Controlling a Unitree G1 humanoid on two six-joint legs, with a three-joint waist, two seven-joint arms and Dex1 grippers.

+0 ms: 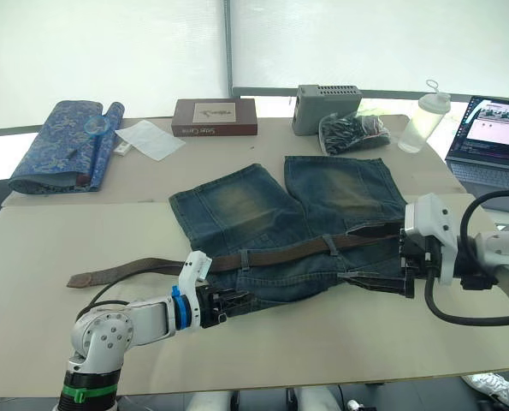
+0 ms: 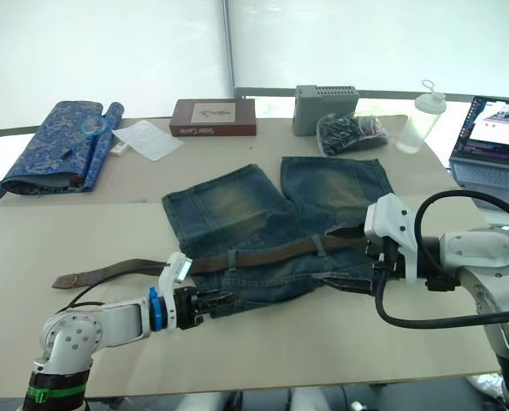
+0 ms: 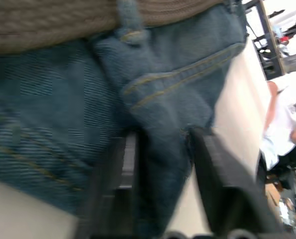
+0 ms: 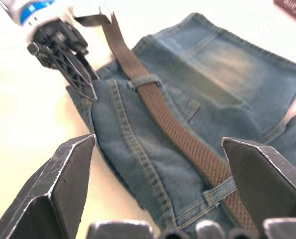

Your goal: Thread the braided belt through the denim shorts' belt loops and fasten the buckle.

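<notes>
Left gripper (image 1: 237, 301): its two black fingers (image 3: 115, 179) are partly open and closing around a fold of denim at the waist edge of the denim shorts (image 1: 275, 227). In the left wrist view the cloth lies between the two fingers and bunches up there.

Right gripper (image 1: 405, 278): the fingers (image 4: 63, 184) stand wide apart and hold nothing. In the right wrist view the waistband and the belt lie in the open gap between them. In the head views the gripper is at the robot's right end of the waistband, just beside the denim; whether it touches the cloth I cannot tell.

Braided belt (image 1: 284, 252): a dark brown woven strap, lying across the waistband. It passes under at least two belt loops (image 1: 244, 258). Its free end (image 1: 87, 278) reaches past the shorts on the robot's left and rests on the table (image 1: 32, 257), beyond the left gripper. The strap lies just beside the left fingers, a little farther from the robot, not between them.

Buckle: I cannot make it out; the belt's right end goes behind the right gripper.

Denim shorts: blue with faded yellowish patches on both legs, spread flat on the table, waistband toward the robot, legs pointing away. The waist edge is a little crumpled by the left gripper.
</notes>
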